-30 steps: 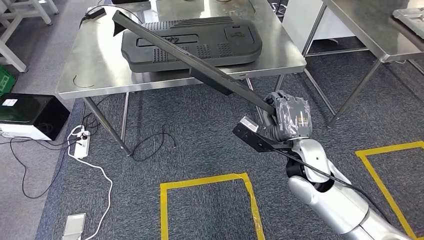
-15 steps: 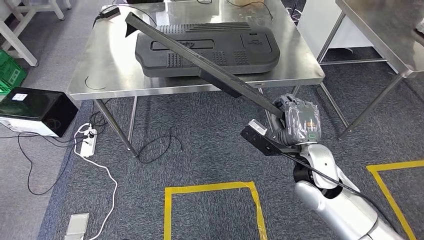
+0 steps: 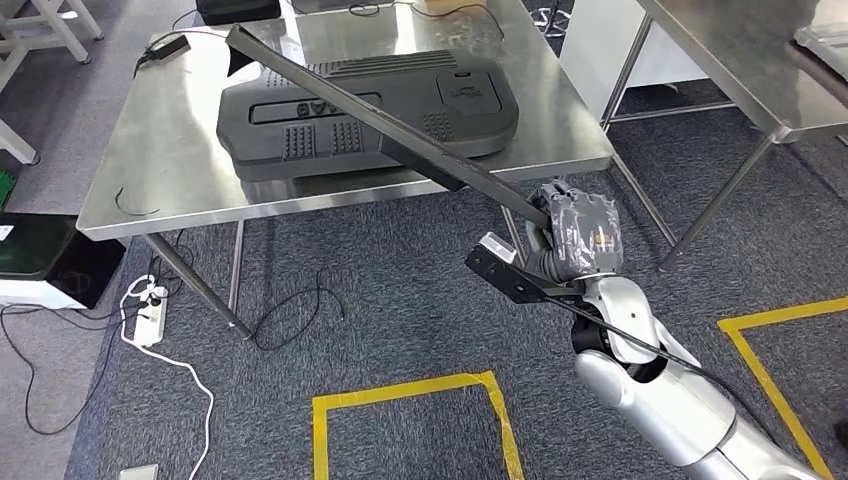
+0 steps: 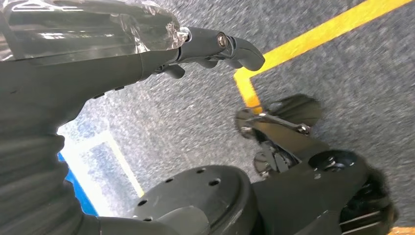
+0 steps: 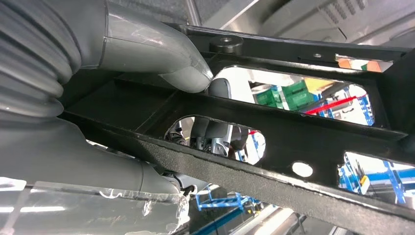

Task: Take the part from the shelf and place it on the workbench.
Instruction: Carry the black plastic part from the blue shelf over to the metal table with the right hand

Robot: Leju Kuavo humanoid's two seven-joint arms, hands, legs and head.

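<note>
A grey carpeted floor (image 3: 420, 300) marked with yellow tape rectangles (image 3: 410, 390) is seen in the head view. On it stands a stainless steel workbench with slanted tube legs (image 3: 180, 160), and the corner of a second steel table (image 3: 740, 60) is seen beside it, on the robot's right. A large moulded black plastic panel with ribbed patches (image 3: 400, 100) lies flat on the workbench top.

The task's thing, a long black metal frame part with cut-out openings (image 3: 400, 130), is held tilted: its far end is raised above the far left region of the workbench, its middle crosses over the black panel, and its near end projects past the front edge of the workbench, down to the right hand (image 3: 578, 235). In the right wrist view, the part (image 5: 293, 147) is seen gripped, with the grey thumb (image 5: 161, 58) pressed on one face of it and the rest of the hand (image 5: 73, 147) closed beneath.

The left hand (image 4: 147, 49) hangs above the floor in the left wrist view, with dark fingers (image 4: 235, 46) extended and nothing held in them.

A white power strip (image 3: 140, 318) with black and white cables (image 3: 290, 300) lies on the floor under the left side of the workbench, near a black box (image 3: 40, 260)
</note>
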